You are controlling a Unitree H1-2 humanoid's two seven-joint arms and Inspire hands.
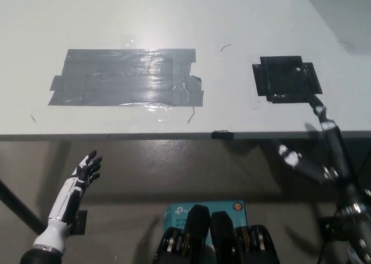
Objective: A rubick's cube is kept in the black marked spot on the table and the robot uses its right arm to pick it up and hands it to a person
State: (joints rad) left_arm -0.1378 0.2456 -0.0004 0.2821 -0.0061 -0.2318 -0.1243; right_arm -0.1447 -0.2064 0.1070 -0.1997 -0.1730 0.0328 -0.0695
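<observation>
1. The black marked spot [287, 79] is a dark square patch stuck flat on the white desk [174, 15], toward the near right corner and a little way in from the near edge.
2. No Rubik's cube shows on the spot or anywhere else in the head view; where the cube is cannot be told.
3. The right hand [316, 142] is black and sits low at the near right, straddling the desk's near edge just below the spot. One finger reaches up over the edge, its tip just short of the spot's near right corner, and another sticks out to the side below the edge. The fingers are spread and hold nothing.
4. The left hand [84, 170] is white with dark fingers. It rests below the desk's near edge on the left side, well apart from the spot, fingers apart and empty.
5. A broad patch of grey tape [127, 77] lies on the desk's left half, between the left edge and the spot, glossy with reflected light.
</observation>
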